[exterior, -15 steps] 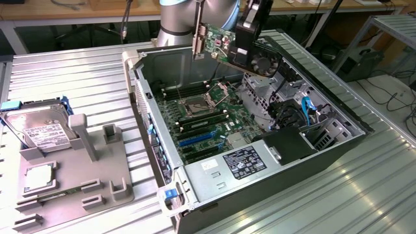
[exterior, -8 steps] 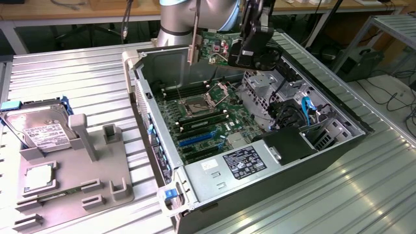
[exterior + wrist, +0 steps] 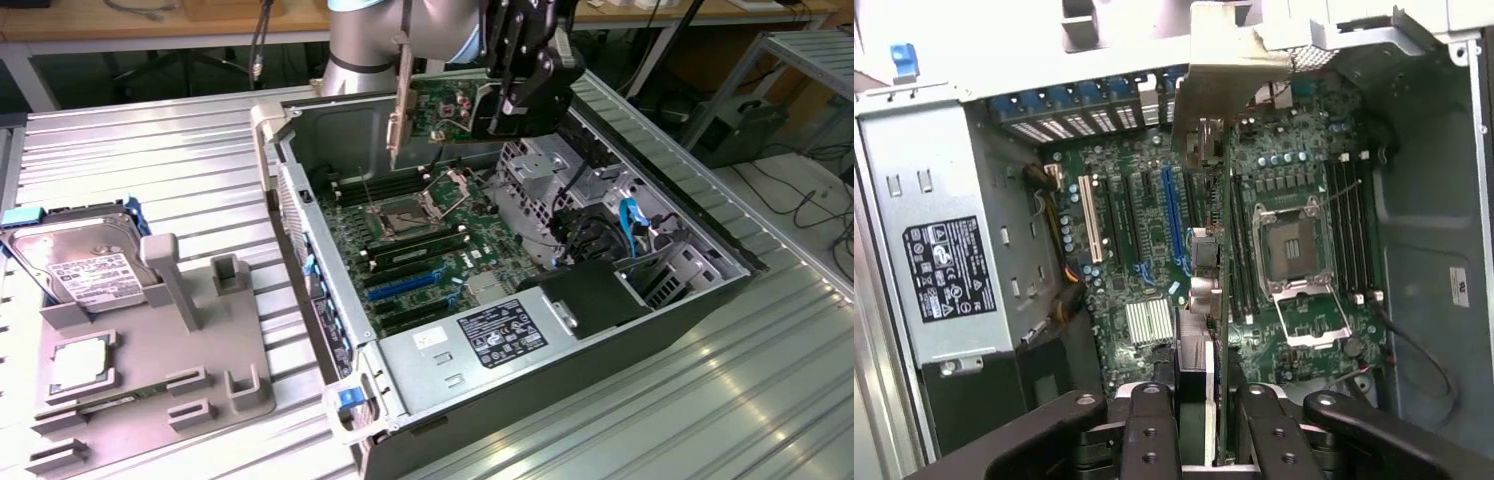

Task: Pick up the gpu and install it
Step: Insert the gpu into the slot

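The gpu [image 3: 445, 108] hangs upright above the open computer case [image 3: 307, 215], green board facing the camera and silver bracket [image 3: 398, 125] toward the exterior view's left. My gripper [image 3: 499, 116] is shut on the card's end away from the bracket. In the wrist view the gpu [image 3: 1220, 250] shows edge-on between my black fingers [image 3: 1152, 425], with its bracket [image 3: 1206, 80] at the far end. My gripper [image 3: 1204, 430] holds it over the motherboard [image 3: 1294, 170], between the long blue slot [image 3: 1172, 215] and the processor socket [image 3: 1294, 245]. The card is well clear of the board.
The case holds the motherboard [image 3: 434, 235], blue slots [image 3: 400, 285], a power supply [image 3: 494, 330] and cables [image 3: 627, 225]. At the exterior view's left, a grey fixture [image 3: 147, 380] carries a silver hard drive [image 3: 80, 260] and a narrow memory stick [image 3: 120, 400]. The metal table is ribbed.
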You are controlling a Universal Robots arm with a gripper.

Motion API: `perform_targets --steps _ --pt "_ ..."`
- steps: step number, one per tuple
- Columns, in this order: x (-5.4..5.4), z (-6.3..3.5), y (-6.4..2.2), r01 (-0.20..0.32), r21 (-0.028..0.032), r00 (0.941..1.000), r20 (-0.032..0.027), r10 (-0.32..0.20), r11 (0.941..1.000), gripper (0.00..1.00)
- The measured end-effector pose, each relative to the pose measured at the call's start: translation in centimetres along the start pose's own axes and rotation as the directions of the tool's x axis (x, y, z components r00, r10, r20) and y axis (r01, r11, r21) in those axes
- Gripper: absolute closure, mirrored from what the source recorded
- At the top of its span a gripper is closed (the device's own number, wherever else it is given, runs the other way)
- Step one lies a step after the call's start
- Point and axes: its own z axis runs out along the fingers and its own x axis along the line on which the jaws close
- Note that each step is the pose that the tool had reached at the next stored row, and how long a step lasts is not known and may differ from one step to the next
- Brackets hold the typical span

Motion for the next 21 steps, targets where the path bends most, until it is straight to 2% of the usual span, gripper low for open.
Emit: perform_targets --steps 2,6,9,13,14,17,20,21 --pt "0.0 0.09 -0.03 0.013 0.0002 0.9999 -0.0019 -0.013 0.9999 0.72" --pt "0.0 0.32 -0.02 0.103 -0.0007 0.9947 -0.0014 -0.103 0.9947 0.72" --pt "-0.1 1.06 0.00 0.104 -0.0007 0.9946 -0.0011 -0.104 0.9946 0.72" --pt "0.4 2.10 -0.20 0.111 -0.0008 0.9939 -0.0007 -0.111 0.9939 0.72" --pt "0.4 2.45 -0.49 0.105 -0.0009 0.9945 -0.0009 -0.105 0.9945 0.72" --pt "0.4 3.05 -0.51 0.051 -0.0004 0.9987 -0.0018 -0.051 0.9987 0.72" --pt "0.3 3.55 -0.58 0.045 -0.0002 0.9990 -0.0018 -0.045 0.9990 0.72" --pt "0.2 3.65 -0.58 0.046 0.0017 0.9990 -0.0018 -0.045 0.9990 0.72"
